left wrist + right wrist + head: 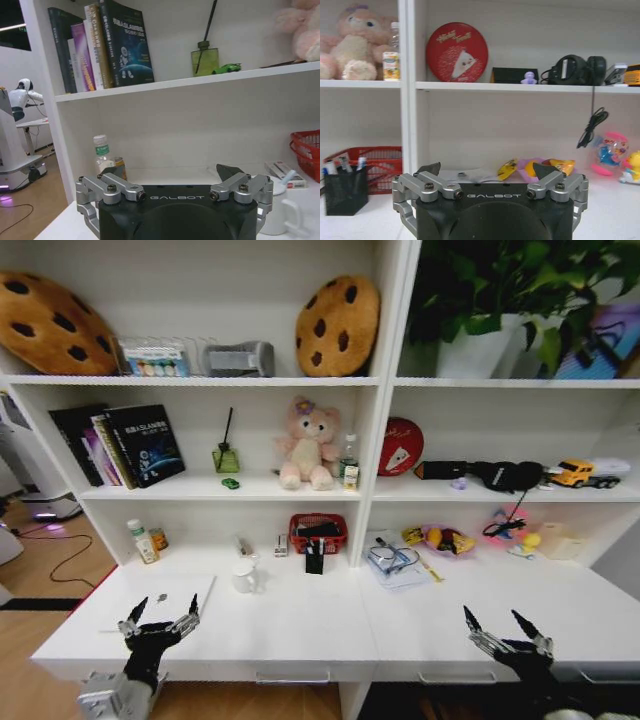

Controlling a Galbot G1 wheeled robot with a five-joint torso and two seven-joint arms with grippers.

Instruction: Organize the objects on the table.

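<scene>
Black-tipped fingers stand spread wide on both grippers, holding nothing: the left gripper sits lower left of the head view over the laptop, the right gripper lower right over bare table. Pens stand mid-frame, a can at the left wall. Reaching back for them could likely topple the white mug. "GALBOT" is printed on both gripper housings
</scene>
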